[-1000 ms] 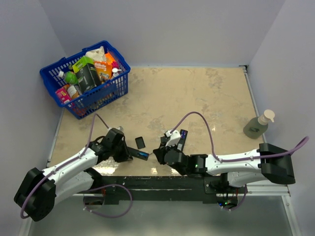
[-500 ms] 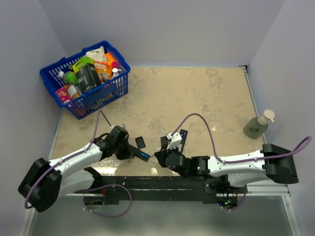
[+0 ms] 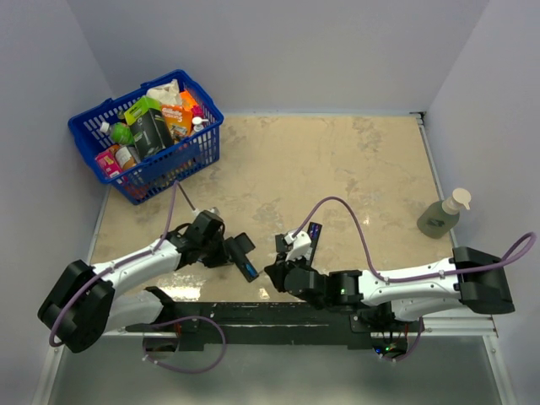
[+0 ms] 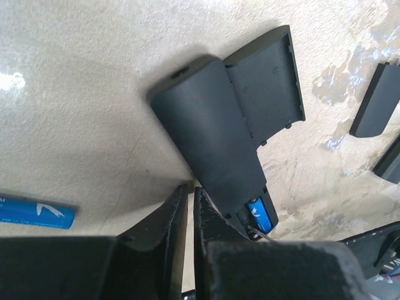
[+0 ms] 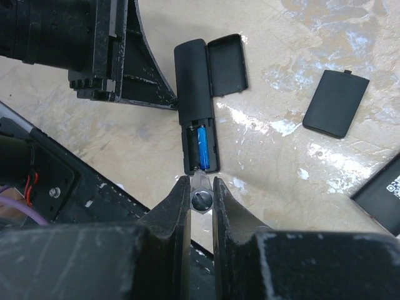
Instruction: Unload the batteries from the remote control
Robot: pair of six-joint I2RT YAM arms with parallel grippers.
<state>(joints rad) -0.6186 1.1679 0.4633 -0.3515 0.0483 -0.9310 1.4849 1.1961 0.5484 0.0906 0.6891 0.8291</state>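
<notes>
The black remote control (image 5: 192,81) lies on the table with its compartment open. One blue battery (image 5: 202,148) sits inside it, also seen as the battery (image 4: 261,215) in the left wrist view. Its flat cover (image 5: 227,64) lies against its side. Another of the batteries (image 4: 34,212) lies loose on the table. My left gripper (image 4: 189,194) is shut with nothing between its fingers, its tips against the remote control (image 4: 212,125). My right gripper (image 5: 201,187) is shut on a small hex-shaped tool (image 5: 201,199), just short of the compartment's open end.
A second black cover (image 5: 335,103) and a second remote (image 3: 314,240) lie to the right. A blue basket (image 3: 101,118) full of groceries stands at the back left. A soap bottle (image 3: 440,218) stands on the table at its right edge.
My left arm has swung forward and to the right, and the remote has turned from crosswise to slanted, up against its cover. The right arm has barely moved.
</notes>
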